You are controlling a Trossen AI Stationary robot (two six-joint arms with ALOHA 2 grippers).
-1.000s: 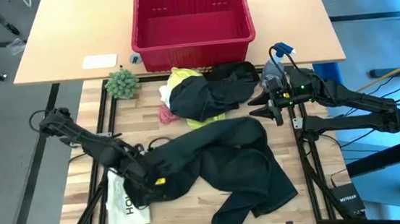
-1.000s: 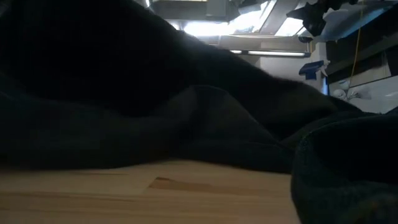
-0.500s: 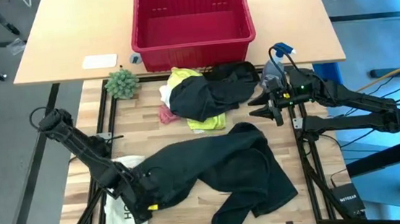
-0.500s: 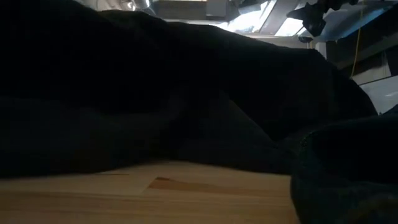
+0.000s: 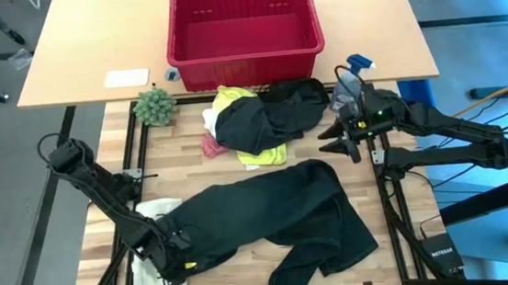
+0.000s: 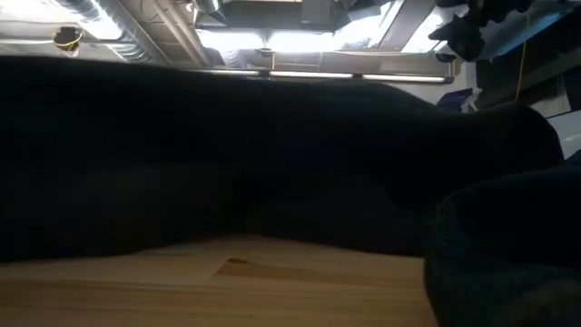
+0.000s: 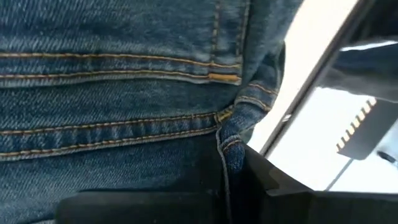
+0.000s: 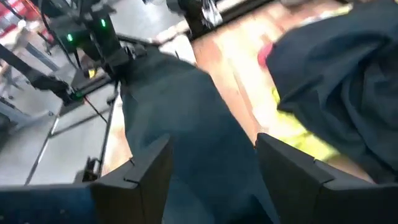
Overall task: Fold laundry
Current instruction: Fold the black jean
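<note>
The trousers [image 5: 270, 219] look black from above, though the left wrist view shows blue denim [image 7: 124, 93] with tan stitching. The T-shirt [image 5: 232, 98] is bright yellow, a small cloth [image 5: 211, 146] pink, another [image 5: 209, 119] white. The basket [image 5: 245, 58] is red, the little plant [image 5: 154, 105] green, and the table [image 5: 246, 259] pale wood.
</note>
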